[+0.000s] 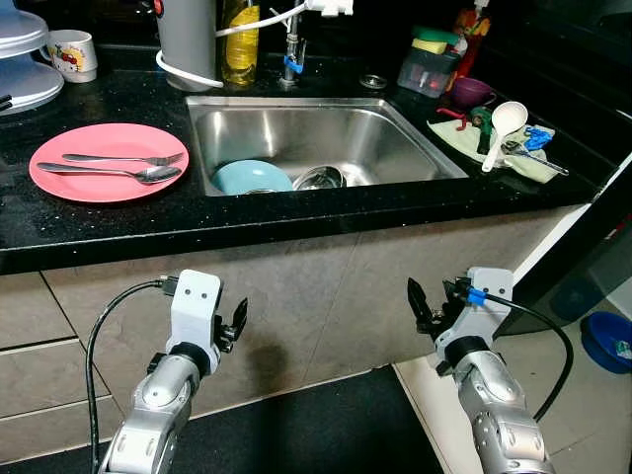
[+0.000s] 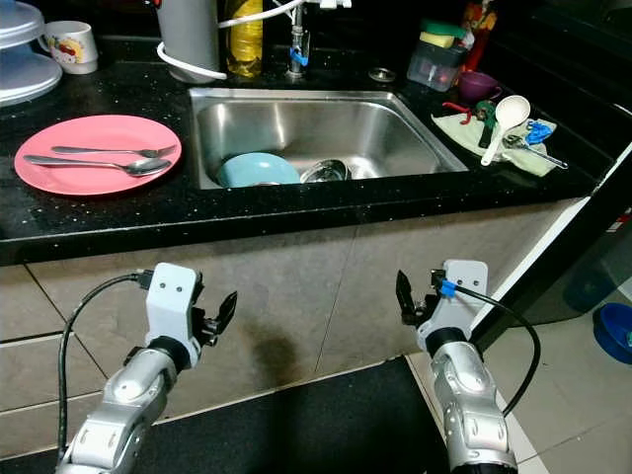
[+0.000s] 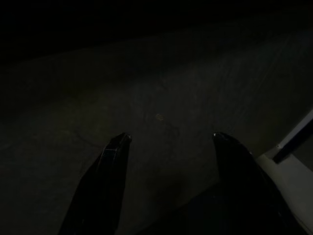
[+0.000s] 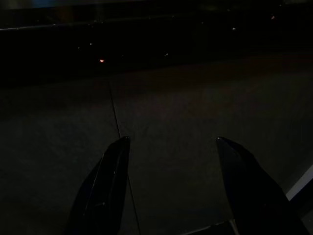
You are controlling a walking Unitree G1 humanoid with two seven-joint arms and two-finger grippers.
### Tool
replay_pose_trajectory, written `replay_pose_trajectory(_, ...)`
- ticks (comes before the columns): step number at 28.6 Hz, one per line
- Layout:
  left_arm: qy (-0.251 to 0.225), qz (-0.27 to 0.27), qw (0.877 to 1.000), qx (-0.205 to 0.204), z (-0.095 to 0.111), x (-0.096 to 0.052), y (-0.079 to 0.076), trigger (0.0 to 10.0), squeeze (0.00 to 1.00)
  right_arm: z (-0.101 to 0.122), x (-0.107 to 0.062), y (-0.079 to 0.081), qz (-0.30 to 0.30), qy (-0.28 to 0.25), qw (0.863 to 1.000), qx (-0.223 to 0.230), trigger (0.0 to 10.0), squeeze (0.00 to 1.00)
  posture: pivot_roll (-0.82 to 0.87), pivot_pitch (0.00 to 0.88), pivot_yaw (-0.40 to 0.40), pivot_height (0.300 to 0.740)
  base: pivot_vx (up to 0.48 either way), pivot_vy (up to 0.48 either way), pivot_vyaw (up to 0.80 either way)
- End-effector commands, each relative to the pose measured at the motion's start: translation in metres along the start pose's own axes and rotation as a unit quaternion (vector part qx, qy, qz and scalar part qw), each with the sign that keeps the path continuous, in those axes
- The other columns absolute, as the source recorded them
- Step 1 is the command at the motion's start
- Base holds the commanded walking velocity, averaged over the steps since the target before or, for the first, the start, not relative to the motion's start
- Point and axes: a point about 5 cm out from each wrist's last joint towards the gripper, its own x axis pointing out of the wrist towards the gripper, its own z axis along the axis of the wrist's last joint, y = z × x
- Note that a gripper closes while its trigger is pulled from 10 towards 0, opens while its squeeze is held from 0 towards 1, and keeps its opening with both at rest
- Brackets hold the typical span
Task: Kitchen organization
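Observation:
A pink plate (image 1: 69,183) with a spoon (image 1: 114,173) and a fork (image 1: 123,158) lies on the black counter (image 1: 296,212) left of the steel sink (image 1: 415,138). Inside the sink sit a light blue bowl (image 1: 251,178) and a small steel bowl (image 1: 319,179). My left gripper (image 1: 235,324) and right gripper (image 1: 423,304) hang below the counter edge, in front of the tiled cabinet face. Both are open and hold nothing; each wrist view shows its two fingers spread before the dark tiles.
A cloth (image 1: 494,143) right of the sink carries a white ladle (image 1: 502,126) and small utensils. A mug (image 1: 71,53), white stacked dishes (image 1: 22,59), a grey canister (image 1: 188,35), a bottle (image 1: 240,44) and the tap (image 1: 290,54) line the back. A blue tub (image 1: 607,341) stands on the floor at right.

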Motion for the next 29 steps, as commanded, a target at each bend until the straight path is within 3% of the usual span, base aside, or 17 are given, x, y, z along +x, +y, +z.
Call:
replay_pose_trajectory(1, 0.002, -0.006, 1.0, -0.008, -0.0019, 0.0018, -0.0029, 10.0, 0.0, -0.0003, -0.0008, -0.0047, -0.005, 0.002, 1.0, -0.003, 10.0, 0.0, 0.05, 0.015, -0.149, 0.74, 0.0, 0.0, 0.0)
replay_pose_trajectory(29, 0.007, -0.006, 1.0, -0.006, -0.0042, 0.0012, -0.0015, 10.0, 0.0, 0.0004, -0.0025, -0.0033, 0.001, 0.004, 1.0, 0.004, 10.0, 0.0, 0.05, 0.035, -0.149, 0.74, 0.0, 0.0, 0.0)
